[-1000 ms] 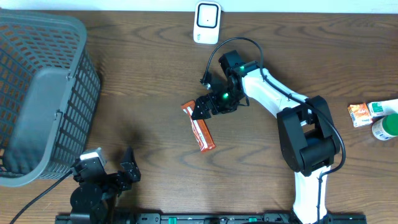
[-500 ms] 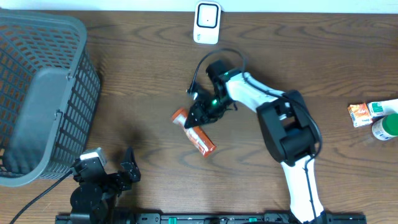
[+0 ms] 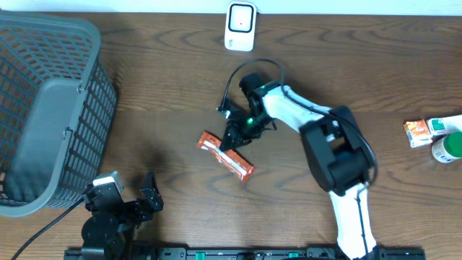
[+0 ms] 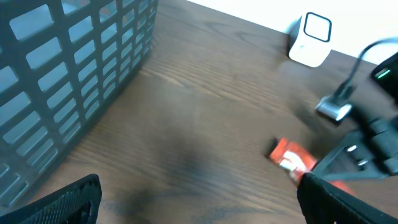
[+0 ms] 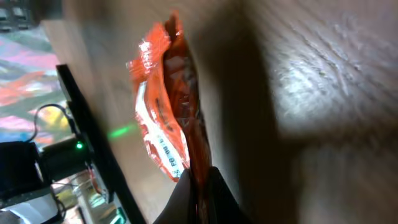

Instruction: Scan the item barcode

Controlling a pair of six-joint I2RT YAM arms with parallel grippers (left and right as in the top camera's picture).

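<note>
Shifted since a second back: orange snack packet [image 3: 226,156] has swung to a flatter diagonal and slid a little leftward on the wooden table [image 3: 166,87], with the right arm reaching further left over it.

Left side: grey mesh basket [image 3: 50,108], untouched. Left gripper [image 4: 199,208] parked at the near edge, jaws spread wide, holding nothing.

Centre: packet is held just off the table, below and a bit left of the white scanner [image 3: 240,26], well apart from it. Right gripper [image 5: 200,186] has gone from spread to clenched. The wrist view shows the tips pinched on the wrapper's edge, so the packet looks grasped and is just being lifted.

Far right: small orange carton [image 3: 416,132] and a green-capped bottle [image 3: 449,146], idle.

Judgement: the pick is only just made. The rest of the lift and presentation to the scanner remain, and a thin edge-grip may slip.
</note>
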